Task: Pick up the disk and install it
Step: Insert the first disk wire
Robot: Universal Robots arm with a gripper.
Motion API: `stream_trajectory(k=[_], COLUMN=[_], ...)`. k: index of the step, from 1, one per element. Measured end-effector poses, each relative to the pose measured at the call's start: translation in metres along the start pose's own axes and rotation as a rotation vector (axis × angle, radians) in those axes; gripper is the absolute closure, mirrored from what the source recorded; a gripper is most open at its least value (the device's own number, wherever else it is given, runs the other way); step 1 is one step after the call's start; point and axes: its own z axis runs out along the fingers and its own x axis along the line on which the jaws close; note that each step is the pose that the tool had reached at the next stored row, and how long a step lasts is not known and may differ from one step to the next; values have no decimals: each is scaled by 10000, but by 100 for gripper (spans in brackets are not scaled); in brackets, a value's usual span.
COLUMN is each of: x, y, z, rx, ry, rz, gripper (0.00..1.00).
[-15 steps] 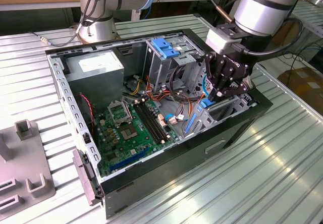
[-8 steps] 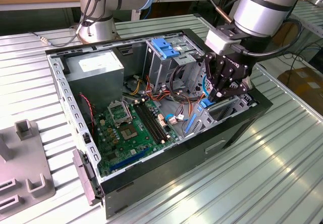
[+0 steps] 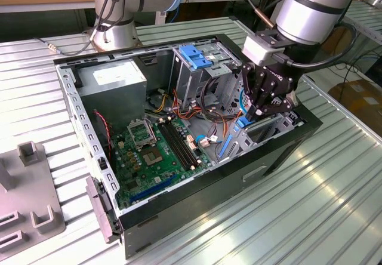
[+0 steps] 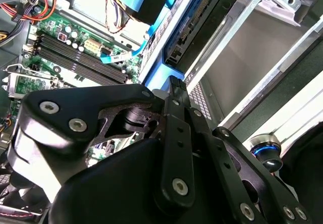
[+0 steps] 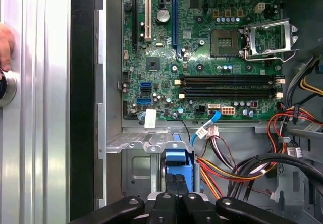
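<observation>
Disk (image 3: 242, 125) (image 4: 194, 30) (image 5: 176, 158): on edge in the front drive bay of the computer case (image 3: 179, 205), beside the motherboard (image 3: 155, 157) (image 5: 202, 42).
Hidden: label and most of the body; the blue frame and a dark connector edge show.
Jaws: nearly together, empty, resting against the frame's top edge, with the gripper (image 3: 255, 114) (image 4: 174, 85) (image 5: 176, 178) directly above.
Count: one disk, one gripper, one case, one motherboard.

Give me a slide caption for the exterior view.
Empty gripper, shut, against the disk's blue frame, inside an open computer case beside the motherboard.
</observation>
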Motion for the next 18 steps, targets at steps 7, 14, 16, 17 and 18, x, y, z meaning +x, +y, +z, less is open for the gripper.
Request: stream_trajectory(k=[7, 14, 16, 17, 18], x=[0, -1, -2, -2, -2], y=[0, -105, -160, -185, -205], z=[7, 4, 3, 2, 1], rx=[0, 0, 0, 0, 0], ry=[0, 0, 0, 0, 0], rz=[2, -1, 0, 1, 0], gripper=[89, 89, 89, 89, 89])
